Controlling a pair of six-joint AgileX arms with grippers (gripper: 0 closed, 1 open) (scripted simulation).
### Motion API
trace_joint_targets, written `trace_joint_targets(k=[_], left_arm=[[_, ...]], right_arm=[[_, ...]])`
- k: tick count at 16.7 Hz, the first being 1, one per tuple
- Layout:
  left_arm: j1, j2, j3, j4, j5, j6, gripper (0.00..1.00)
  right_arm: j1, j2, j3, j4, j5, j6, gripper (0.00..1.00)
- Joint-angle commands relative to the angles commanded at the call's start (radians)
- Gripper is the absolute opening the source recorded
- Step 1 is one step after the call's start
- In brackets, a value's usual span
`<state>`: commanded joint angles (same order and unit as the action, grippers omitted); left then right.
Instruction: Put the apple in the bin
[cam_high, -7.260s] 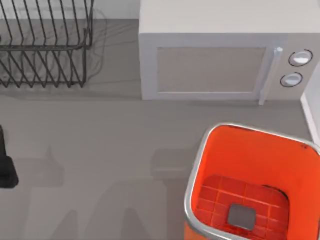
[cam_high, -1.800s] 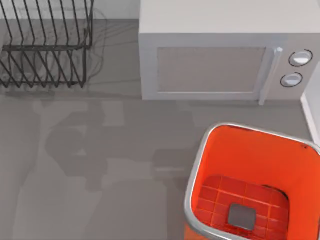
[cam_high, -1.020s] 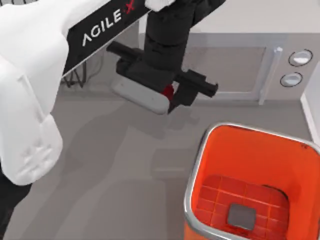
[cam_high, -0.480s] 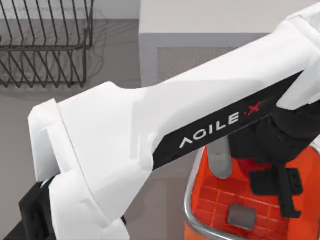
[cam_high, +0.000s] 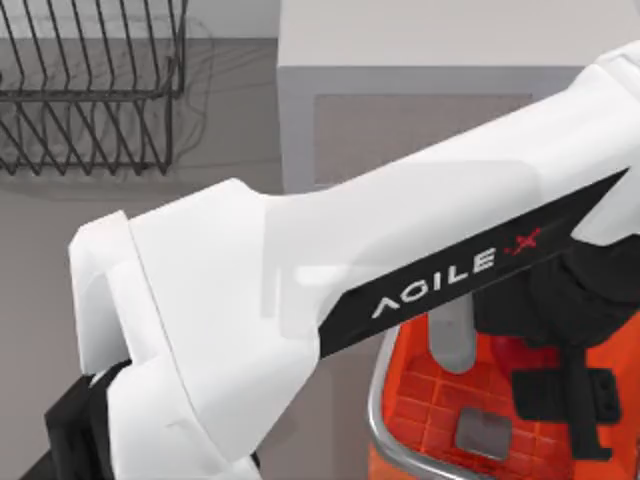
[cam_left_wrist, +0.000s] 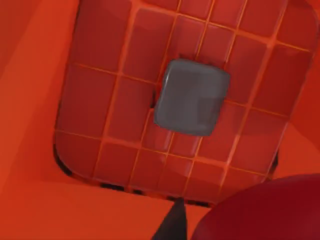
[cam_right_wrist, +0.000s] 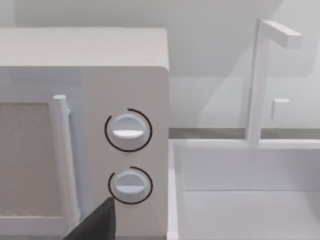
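Note:
The orange-red bin (cam_high: 373, 415) with its silver rim stands at the table's front right. My left arm reaches across the table from the front left, and my left gripper (cam_high: 560, 395) hangs above the bin's opening. The left wrist view looks straight down onto the bin's gridded floor (cam_left_wrist: 115, 115) and its grey square (cam_left_wrist: 192, 97). Close to that camera sits the glossy dark red apple (cam_left_wrist: 265, 212), held in the shut left gripper, with one black fingertip (cam_left_wrist: 172, 225) beside it. My right gripper (cam_right_wrist: 97, 222) is parked, facing the microwave.
A grey-white microwave (cam_high: 400, 60) stands at the back, its knobs (cam_right_wrist: 127, 130) facing the right wrist camera. A black wire dish rack (cam_high: 90, 90) fills the back left. To the right of the microwave is a white basin (cam_right_wrist: 250, 190) with an upright post (cam_right_wrist: 257, 80).
My left arm swung in from the left with the apple, passed in front of the microwave and came over the bin. In the last half second it shifted slightly right and toward the front.

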<state>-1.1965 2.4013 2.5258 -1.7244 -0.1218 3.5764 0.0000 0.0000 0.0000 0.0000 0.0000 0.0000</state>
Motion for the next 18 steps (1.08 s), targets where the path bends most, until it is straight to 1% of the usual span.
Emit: trace_joint_targets(k=[3,9,11,15,18], left_arm=[[0.002,-0.021,-0.098,0.078,-0.001,0.003,0.00],[0.009,-0.080,-0.390,0.298,0.006,0.015,0.00],[0.010,-0.092,-0.437,0.341,0.005,0.019,0.00],[0.010,-0.093,-0.444,0.349,0.005,0.020,0.00],[0.010,-0.093,-0.444,0.349,0.005,0.020,0.23]], right_arm=[[0.000,0.000,0.000,0.000,0.000,0.000,1.00],[0.000,0.000,0.000,0.000,0.000,0.000,1.00],[0.000,0.000,0.000,0.000,0.000,0.000,1.00],[0.000,0.000,0.000,0.000,0.000,0.000,1.00],[0.000,0.000,0.000,0.000,0.000,0.000,1.00]])
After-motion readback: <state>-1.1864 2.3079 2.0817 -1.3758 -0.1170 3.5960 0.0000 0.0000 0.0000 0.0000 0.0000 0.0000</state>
